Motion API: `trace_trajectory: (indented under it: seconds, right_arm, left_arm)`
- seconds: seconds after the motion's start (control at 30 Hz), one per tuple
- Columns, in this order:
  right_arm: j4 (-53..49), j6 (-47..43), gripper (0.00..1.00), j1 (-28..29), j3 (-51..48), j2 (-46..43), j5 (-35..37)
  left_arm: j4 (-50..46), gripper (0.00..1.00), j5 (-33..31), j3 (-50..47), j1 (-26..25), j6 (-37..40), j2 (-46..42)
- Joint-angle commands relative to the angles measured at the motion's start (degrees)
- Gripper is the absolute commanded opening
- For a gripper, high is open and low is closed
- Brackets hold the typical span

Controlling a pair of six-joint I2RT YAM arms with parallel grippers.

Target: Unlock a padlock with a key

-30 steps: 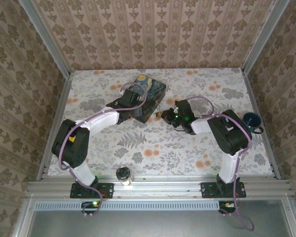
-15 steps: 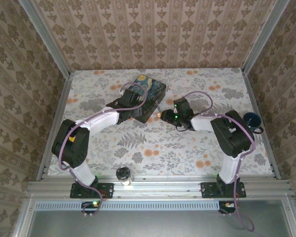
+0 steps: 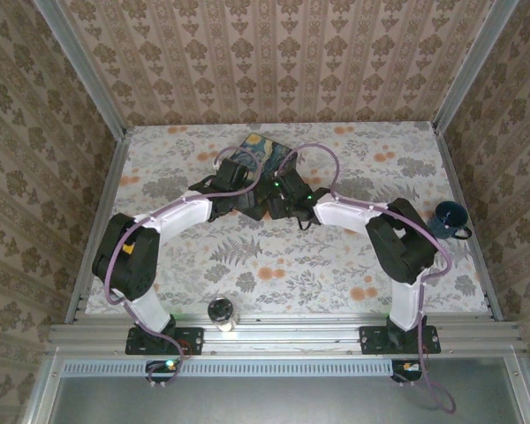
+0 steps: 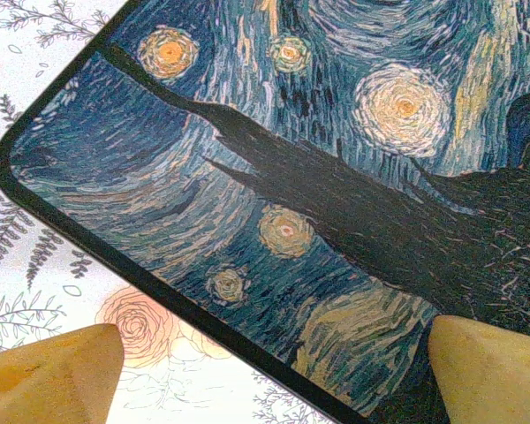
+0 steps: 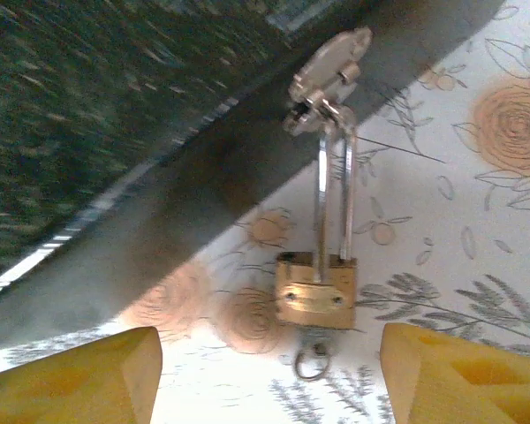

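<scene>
The padlock lies on the tabletop toward its far edge, shackle through the clasp of the tin. The right tool gapes wide facing it, empty; the left tool gapes over the tin's corner, empty.

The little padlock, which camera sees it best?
The right wrist camera: the brass padlock is big and clear there, hooked by its silvery shackle through the tin's clasp. From the top camera it is too small to pick out. The left wrist camera looks at the tin's painted lid.
</scene>
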Motion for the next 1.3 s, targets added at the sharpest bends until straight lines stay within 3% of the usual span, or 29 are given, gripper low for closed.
trace_trajectory:
  seconds: [0.0, 0.33, 0.73, 1.07, 1.27]
  right_arm:
    - [-5.49, -5.12, 0.68, -0.28, 2.52, 3.56, 6.02]
    - [-6.24, -8.08, 0.66, -0.35, 7.17, 9.60, 5.15]
    - [-7.98, -5.96, 0.53, -1.83, 8.85, 11.87, 5.93]
    - [-7.82, -5.11, 0.17, -2.28, 5.60, 10.14, 5.46]
    - [-9.02, -4.29, 0.08, -1.60, 3.05, 7.07, 4.57]
  left_arm:
    - [-6.15, 0.90, -0.17, -0.94, 0.71, 0.35, 0.39]
    - [-5.95, 0.91, -0.01, -1.12, 0.80, 0.01, 0.56]
    - [-5.81, 0.91, 0.21, -0.88, 0.83, -0.27, 0.66]
    - [-6.39, 0.96, -3.59, 1.12, 0.54, -1.28, -2.54]
    - [-6.43, 0.99, -3.83, 2.58, 0.36, -1.26, -2.25]
